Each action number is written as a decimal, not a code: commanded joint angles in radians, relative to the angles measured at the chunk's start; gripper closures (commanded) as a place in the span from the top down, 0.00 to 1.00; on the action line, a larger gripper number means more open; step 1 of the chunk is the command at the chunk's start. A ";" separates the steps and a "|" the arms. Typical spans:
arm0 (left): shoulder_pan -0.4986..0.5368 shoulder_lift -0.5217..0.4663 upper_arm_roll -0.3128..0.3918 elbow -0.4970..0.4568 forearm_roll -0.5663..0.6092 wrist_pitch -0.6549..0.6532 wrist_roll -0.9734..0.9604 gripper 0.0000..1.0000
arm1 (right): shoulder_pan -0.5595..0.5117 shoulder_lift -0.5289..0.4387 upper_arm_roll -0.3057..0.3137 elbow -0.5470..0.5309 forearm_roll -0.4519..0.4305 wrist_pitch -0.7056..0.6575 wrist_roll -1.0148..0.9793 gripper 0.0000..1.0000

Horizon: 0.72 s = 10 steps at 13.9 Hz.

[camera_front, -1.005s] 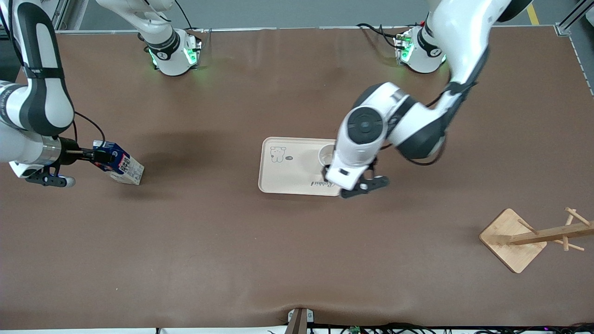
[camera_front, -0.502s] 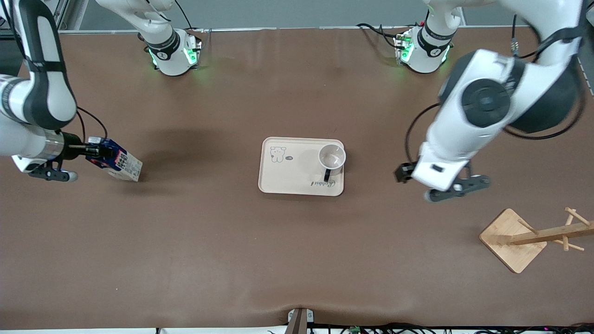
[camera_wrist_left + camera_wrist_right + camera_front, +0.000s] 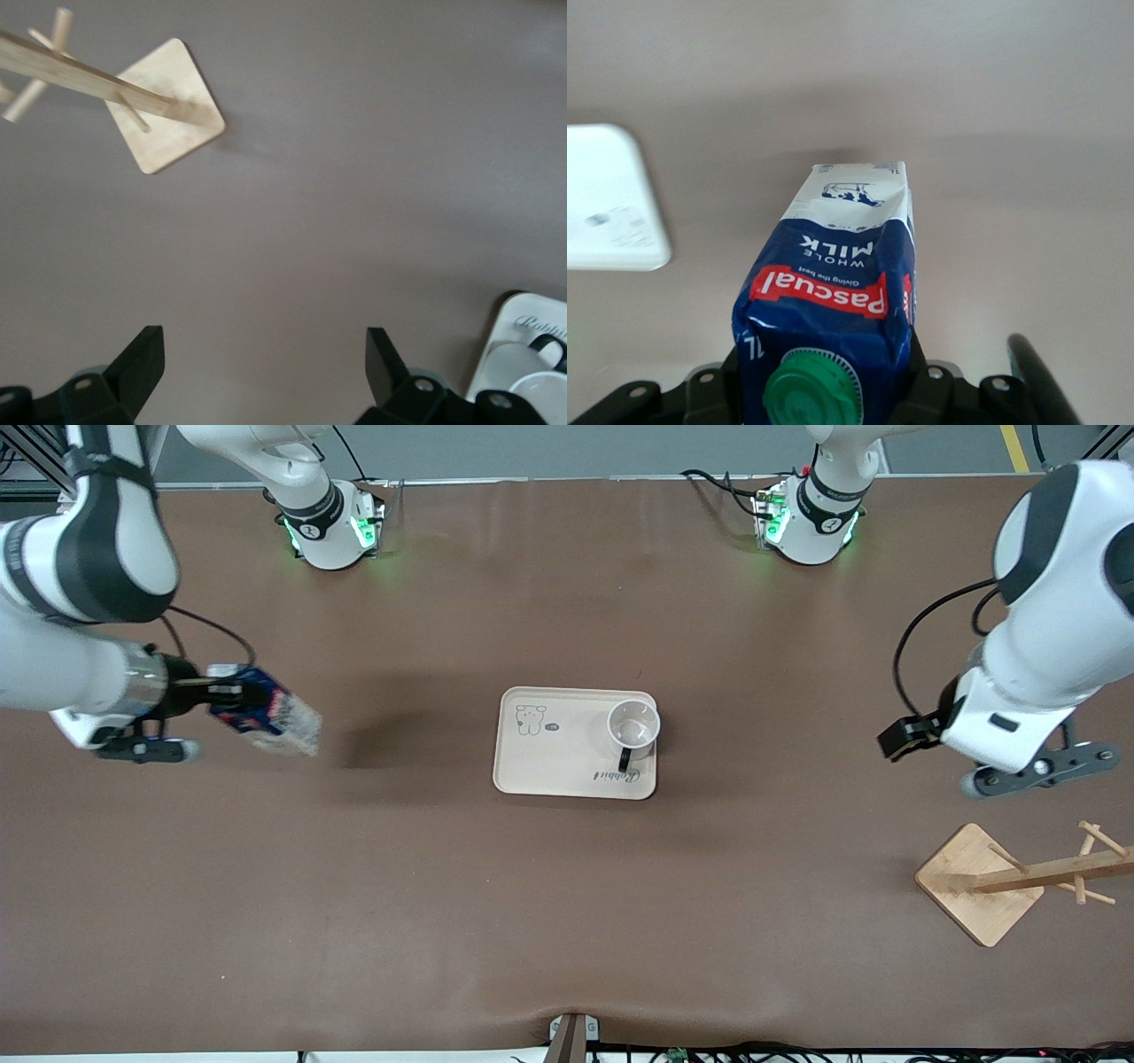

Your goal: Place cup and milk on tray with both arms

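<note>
The cup [image 3: 633, 724] stands upright on the cream tray [image 3: 549, 757], at the tray's end toward the left arm, its black handle pointing toward the front camera. My right gripper [image 3: 205, 693] is shut on the top of the milk [image 3: 266, 713] and holds it tilted in the air over the table, between the right arm's end and the tray. In the right wrist view the milk [image 3: 842, 292] fills my right gripper [image 3: 828, 381], and a tray corner [image 3: 607, 199] shows. My left gripper [image 3: 904, 737] is open and empty [image 3: 266, 363] over bare table near the left arm's end.
A wooden rack with pegs on a square base [image 3: 979, 881] lies near the left arm's end, nearer the front camera than my left gripper; it also shows in the left wrist view [image 3: 164, 106]. The tray's bear end is bare.
My left arm has drawn away from the tray toward its own end of the table, leaving the cup on the tray. My right gripper has lifted the milk and carried it toward the tray.
</note>
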 commanded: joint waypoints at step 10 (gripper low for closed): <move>0.193 -0.138 -0.009 -0.056 -0.075 -0.051 0.231 1.00 | 0.477 0.232 -0.013 0.236 0.068 0.101 0.425 0.03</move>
